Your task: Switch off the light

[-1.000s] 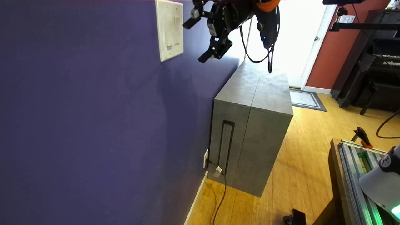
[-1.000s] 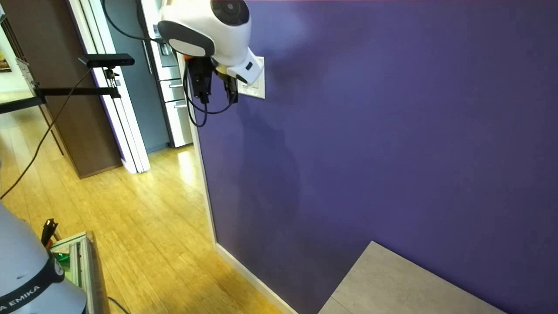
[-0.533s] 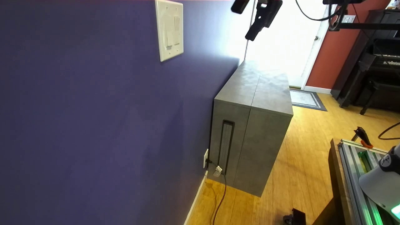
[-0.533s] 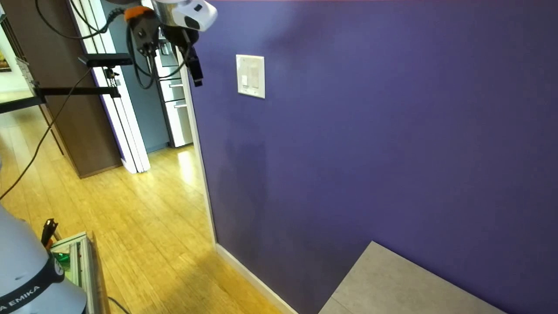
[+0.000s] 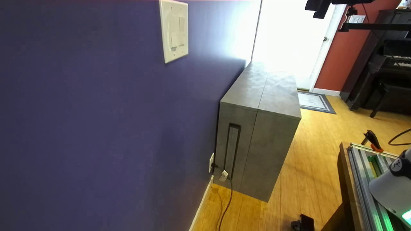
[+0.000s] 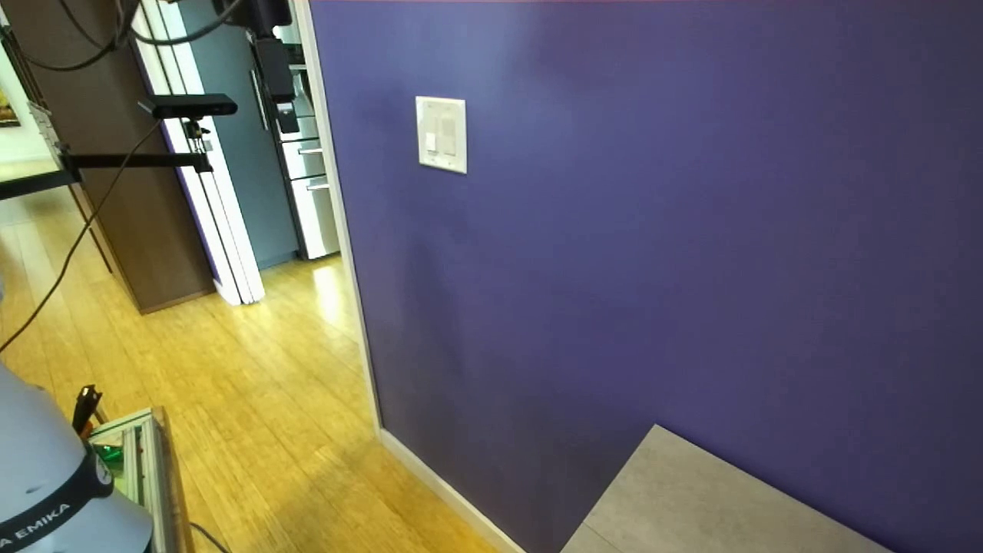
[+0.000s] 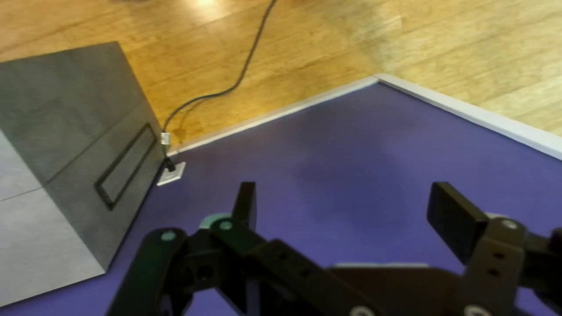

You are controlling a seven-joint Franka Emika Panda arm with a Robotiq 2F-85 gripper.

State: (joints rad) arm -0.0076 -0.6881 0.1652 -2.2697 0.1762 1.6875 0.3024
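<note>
Plate (image 6: 442, 137) is on the wall (image 6: 653, 230), long axis vertical, high above the wall-side top corner of the cabinet (image 6: 722, 499) and past its end edge. I have the gripper (image 7: 342, 204) well apart from it, fingers (image 7: 454, 221) spread, pinching nothing. In both exterior views the plate lies wallward of the fingertips; I judge any press needs an inward reach first.

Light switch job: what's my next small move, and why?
I'd probably ease the tool farther from the switch: over the last second it has withdrawn, jaws open, and both exterior views show it well clear. Whether the light is off, I can't tell.
</note>
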